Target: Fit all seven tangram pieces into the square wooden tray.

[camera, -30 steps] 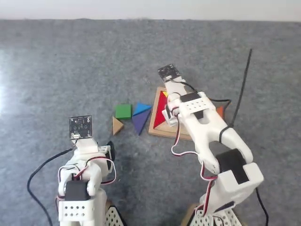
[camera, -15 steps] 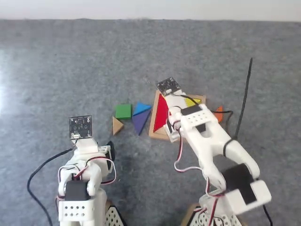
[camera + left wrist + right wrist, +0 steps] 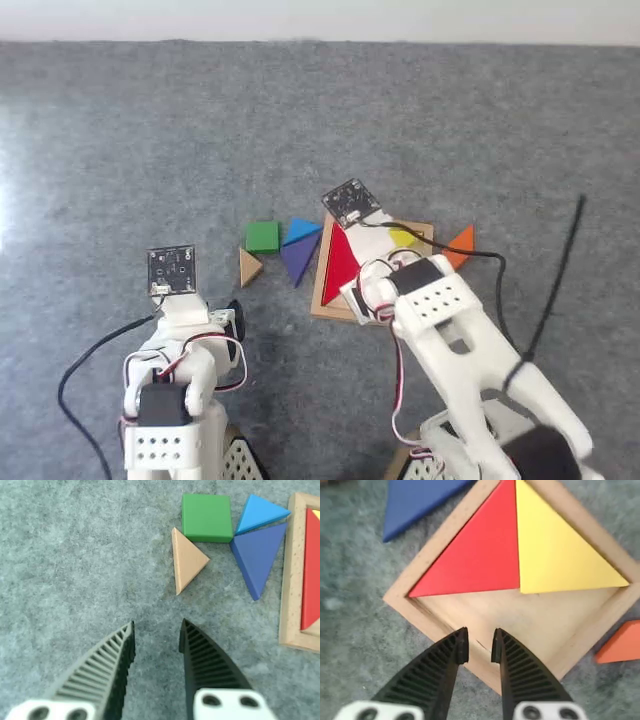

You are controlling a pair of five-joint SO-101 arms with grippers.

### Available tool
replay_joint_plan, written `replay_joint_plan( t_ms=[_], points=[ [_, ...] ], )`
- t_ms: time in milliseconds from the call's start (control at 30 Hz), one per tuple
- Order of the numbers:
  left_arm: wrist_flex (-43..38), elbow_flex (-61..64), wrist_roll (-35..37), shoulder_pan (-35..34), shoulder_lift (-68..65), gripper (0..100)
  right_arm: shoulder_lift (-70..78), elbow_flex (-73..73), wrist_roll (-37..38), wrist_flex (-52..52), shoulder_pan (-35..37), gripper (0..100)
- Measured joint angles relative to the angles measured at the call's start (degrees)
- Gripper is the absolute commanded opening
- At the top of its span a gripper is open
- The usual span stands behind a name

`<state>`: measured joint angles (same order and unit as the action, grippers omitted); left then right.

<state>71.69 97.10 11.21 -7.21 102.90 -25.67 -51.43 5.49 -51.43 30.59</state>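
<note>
The right gripper [image 3: 479, 645] is moving over the near rim of the tray [image 3: 530, 615], tips slightly apart, nothing held. The red triangle [image 3: 480, 555] and yellow triangle [image 3: 555, 550] are seated just beyond. The left gripper [image 3: 156, 627] is spread open near the tan triangle [image 3: 186, 560].

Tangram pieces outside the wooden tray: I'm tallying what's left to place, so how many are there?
5. A green square, light blue triangle, dark blue triangle and tan triangle cluster beside the tray; an orange parallelogram lies off its opposite side.
</note>
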Motion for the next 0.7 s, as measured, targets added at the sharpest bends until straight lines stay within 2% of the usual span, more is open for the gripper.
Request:
replay_joint_plan(
  t_ms=[100,167,367,467,700],
  points=[
    [0.0,0.0,0.0,0.0,0.0,14,-4.31,0.0,-0.53,-1.93,-0.97,9.3],
    [0.0,0.0,0.0,0.0,0.0,14,-6.77,0.0,-0.88,-2.99,-4.31,9.1],
    [0.0,0.0,0.0,0.0,0.0,14,-12.4,-0.7,-2.9,-4.04,-22.68,9.1],
    [0.0,0.0,0.0,0.0,0.0,14,-14.33,-4.48,-1.58,-4.04,-29.1,9.1],
    [0.0,0.0,0.0,0.0,0.0,14,-14.68,-9.58,-0.7,-0.7,-31.91,9.5]
  ],
)
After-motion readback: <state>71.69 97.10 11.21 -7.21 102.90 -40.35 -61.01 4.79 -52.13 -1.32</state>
